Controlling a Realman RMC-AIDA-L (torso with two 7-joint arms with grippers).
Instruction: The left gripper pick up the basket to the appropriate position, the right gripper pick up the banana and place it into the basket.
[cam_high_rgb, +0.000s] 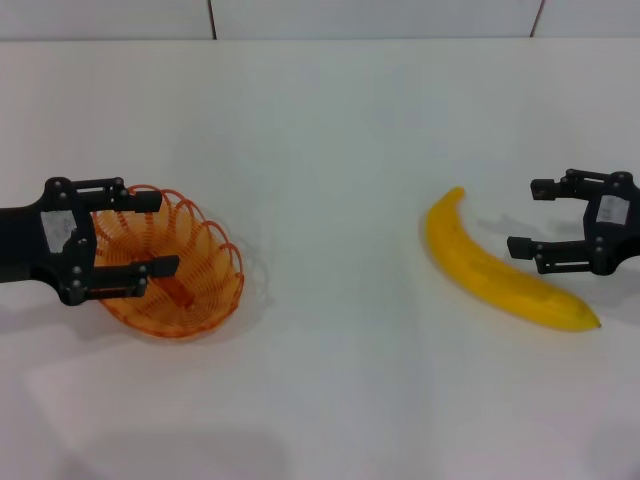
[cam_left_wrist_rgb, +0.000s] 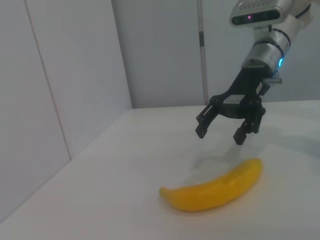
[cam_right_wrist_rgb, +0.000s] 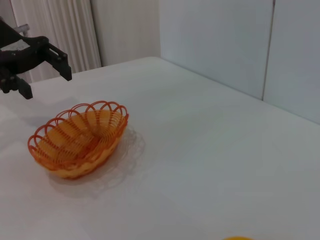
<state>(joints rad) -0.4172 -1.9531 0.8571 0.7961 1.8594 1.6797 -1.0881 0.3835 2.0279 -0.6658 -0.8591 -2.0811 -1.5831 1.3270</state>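
Basket (cam_high_rgb: 178, 270), shallow oval orange wire with scalloped looped rim, sits on white table (cam_high_rgb: 330, 390) at robot's left, upright, nothing inside. Left gripper (cam_high_rgb: 148, 232), black two-fingered claw on slim black arm, hangs over basket's left end with fingers spread wide, gripping nothing; right wrist view shows it raised above the rim, apart from it. Banana (cam_high_rgb: 495, 268), large smooth curved yellow, unpeeled, lies flat on table well apart from basket, toward robot's right. Right gripper (cam_high_rgb: 530, 216), black claw on silver-white cylinder arm with blue light, hovers just beside banana, fingers parted, not touching it.
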